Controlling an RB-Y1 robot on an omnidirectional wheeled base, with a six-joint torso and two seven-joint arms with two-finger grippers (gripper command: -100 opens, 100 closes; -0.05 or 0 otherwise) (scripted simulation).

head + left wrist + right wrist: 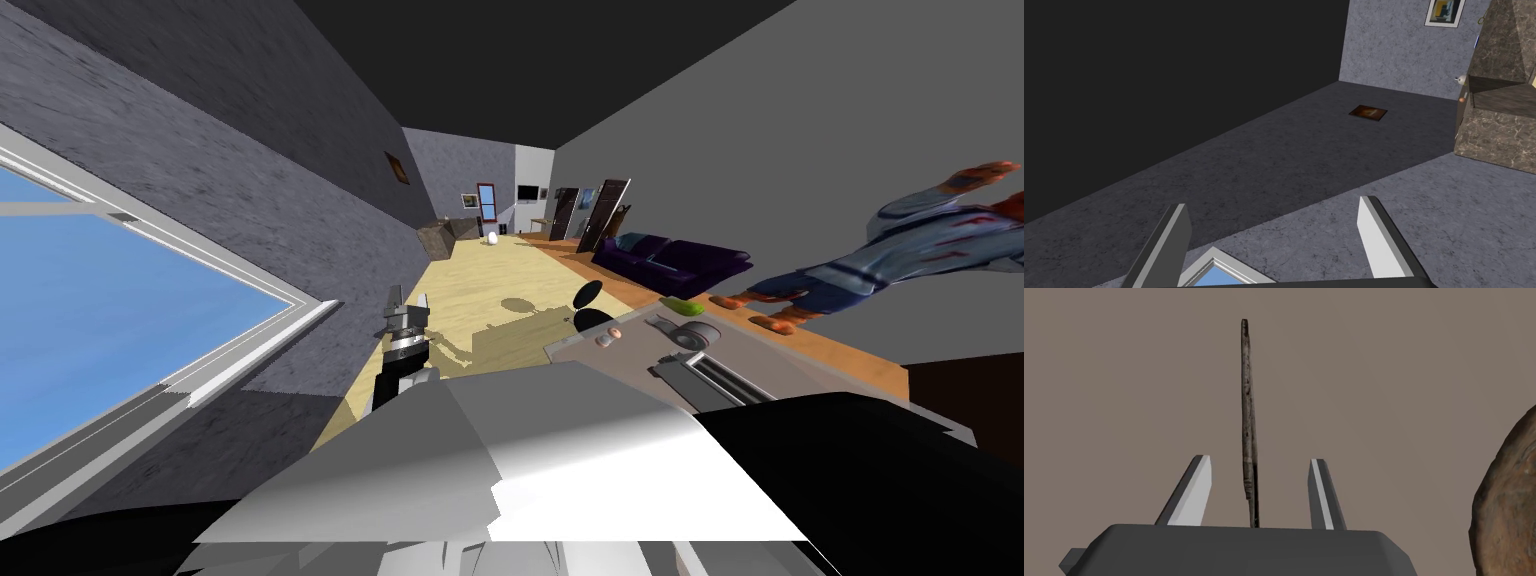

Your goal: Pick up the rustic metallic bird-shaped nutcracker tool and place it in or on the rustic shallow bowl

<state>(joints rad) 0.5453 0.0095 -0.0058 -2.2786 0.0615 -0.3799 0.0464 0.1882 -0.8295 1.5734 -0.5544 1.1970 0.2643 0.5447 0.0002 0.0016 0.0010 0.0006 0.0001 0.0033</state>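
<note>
Head view: the left tool hangs over the floor, off the worktop's near corner.

Left wrist view: its fingers stand wide and hold nothing.

Right wrist view: the right tool, part-open, straddles the nutcracker. The nutcracker is a thin edge-on strip whose long axis runs straight out between the fingers, touching neither. The rounded brown mass is probably the bowl, just to one side.

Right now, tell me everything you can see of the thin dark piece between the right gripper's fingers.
The nutcracker shows edge-on as a thin, dark, mottled strip, weathered like old metal. It runs straight out from the body of the right gripper, midway between its open fingers, with a gap on each side. A plain brown-grey surface lies behind it.
</note>
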